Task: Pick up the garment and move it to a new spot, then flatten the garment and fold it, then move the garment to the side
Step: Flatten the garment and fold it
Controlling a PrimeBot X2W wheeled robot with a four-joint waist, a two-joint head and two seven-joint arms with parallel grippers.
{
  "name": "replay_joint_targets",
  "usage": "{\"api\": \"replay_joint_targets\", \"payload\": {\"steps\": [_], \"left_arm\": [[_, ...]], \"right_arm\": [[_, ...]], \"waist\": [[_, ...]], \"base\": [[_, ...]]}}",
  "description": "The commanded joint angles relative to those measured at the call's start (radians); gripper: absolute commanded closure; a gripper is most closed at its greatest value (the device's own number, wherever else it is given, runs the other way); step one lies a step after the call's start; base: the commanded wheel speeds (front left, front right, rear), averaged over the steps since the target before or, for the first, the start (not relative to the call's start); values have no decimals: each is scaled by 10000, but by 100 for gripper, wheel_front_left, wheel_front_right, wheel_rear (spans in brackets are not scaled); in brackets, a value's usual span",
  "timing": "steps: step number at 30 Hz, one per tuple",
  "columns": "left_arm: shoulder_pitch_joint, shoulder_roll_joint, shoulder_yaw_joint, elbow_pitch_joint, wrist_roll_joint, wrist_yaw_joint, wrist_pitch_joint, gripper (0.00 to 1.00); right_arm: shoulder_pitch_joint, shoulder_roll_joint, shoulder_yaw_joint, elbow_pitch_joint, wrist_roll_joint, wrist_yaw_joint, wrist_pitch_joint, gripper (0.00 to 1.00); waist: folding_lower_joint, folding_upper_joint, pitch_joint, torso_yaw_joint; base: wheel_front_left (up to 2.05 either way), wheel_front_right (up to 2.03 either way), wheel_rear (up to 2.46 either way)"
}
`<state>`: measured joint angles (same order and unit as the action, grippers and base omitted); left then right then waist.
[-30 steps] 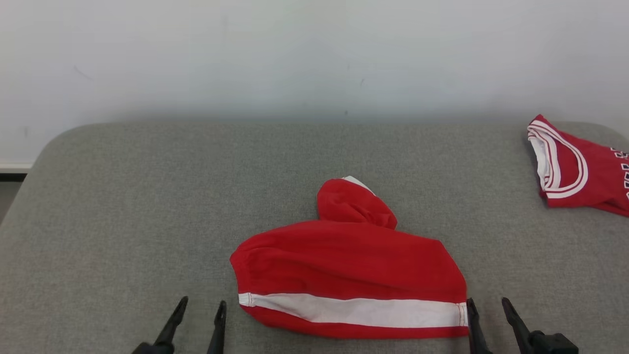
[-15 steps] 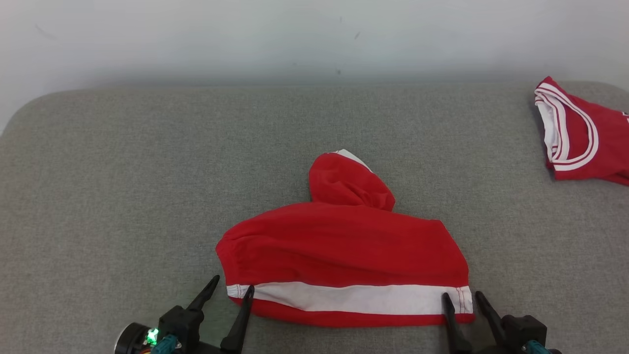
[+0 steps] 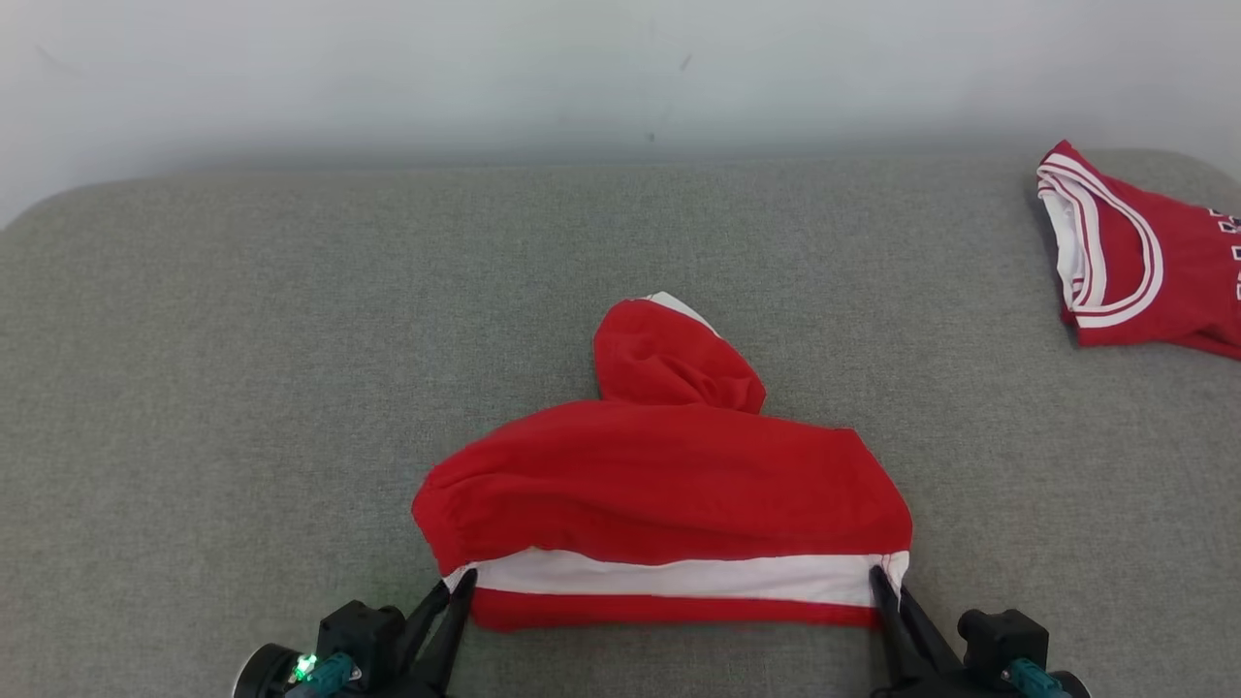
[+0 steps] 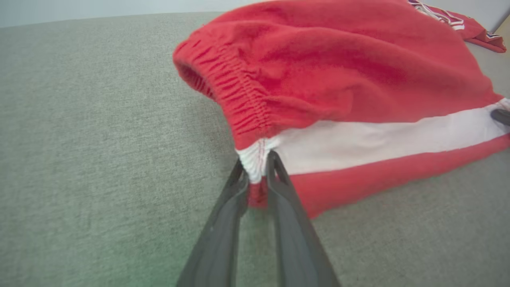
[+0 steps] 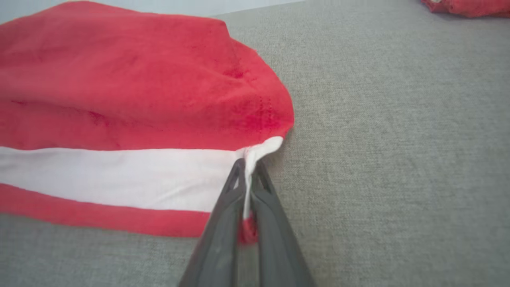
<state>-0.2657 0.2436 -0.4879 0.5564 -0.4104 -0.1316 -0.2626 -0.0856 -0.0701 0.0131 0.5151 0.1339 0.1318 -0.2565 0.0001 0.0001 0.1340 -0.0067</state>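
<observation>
**Task status**

The garment [image 3: 669, 485], a red pair of shorts with a white stripe, lies on the grey padded surface [image 3: 242, 339], at the middle of its near edge. It is not flat. The upper red layer bulges and overhangs the stripe, and a rounded lump of cloth projects from the far side.

The left gripper [image 4: 257, 163] is clamped on the near left corner, where the gathered waistband meets the stripe. The right gripper [image 5: 249, 165] is clamped on the near right corner, at the end of the stripe, with cloth visible between its fingers. Both grips sit at the very edge of the cloth. The number of layers held in each cannot be told.

As judged from these views, the first step is in hand: the grasp is made, but the bulk of the garment rests on the surface. The carry to a new spot, the flattening, the fold and the final move to the side are all left to do.

**Surroundings and obstructions**

- A second garment [image 3: 1134, 262], red with white trim, lies at the far right of the surface, well apart from the shorts. It is likely to limit a placement on that side.
- A pale wall [image 3: 582, 68] stands behind the surface and bounds the far side.
- The overhanging layer and the far lump are likely to drag or stay doubled during a lift.
</observation>
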Motion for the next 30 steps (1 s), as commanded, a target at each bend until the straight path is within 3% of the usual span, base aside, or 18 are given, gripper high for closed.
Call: {"api": "replay_joint_targets", "payload": {"steps": [1,9,16,21,30], "left_arm": [[-65,4,5,6,-15,20,-28,100],[257,88,364,-941,-61,18,-28,100],[-597,615,476,-2054,-174,18,-30,100],[-2625,1554,-193,-2513,-642,19,146,100],[-7828,2762,-1125,-2460,-2346,19,1352,100]], "right_arm": [[-31,-30,31,-7,58,-28,-51,100],[132,-255,298,-830,171,-28,-87,100],[-913,-729,1116,-1948,340,-28,-2,100],[-2750,-1227,1570,-2370,788,-28,455,100],[-7624,-1782,2164,-1740,1708,-28,1509,100]], "waist": [[-1,-1,-61,26],[-1,-1,-234,123],[-1,-1,9,41],[-1,-1,656,-6],[-1,-1,2788,-60]], "base": [[0,0,0],[0,0,0],[0,0,0],[0,0,0],[0,0,0]]}}
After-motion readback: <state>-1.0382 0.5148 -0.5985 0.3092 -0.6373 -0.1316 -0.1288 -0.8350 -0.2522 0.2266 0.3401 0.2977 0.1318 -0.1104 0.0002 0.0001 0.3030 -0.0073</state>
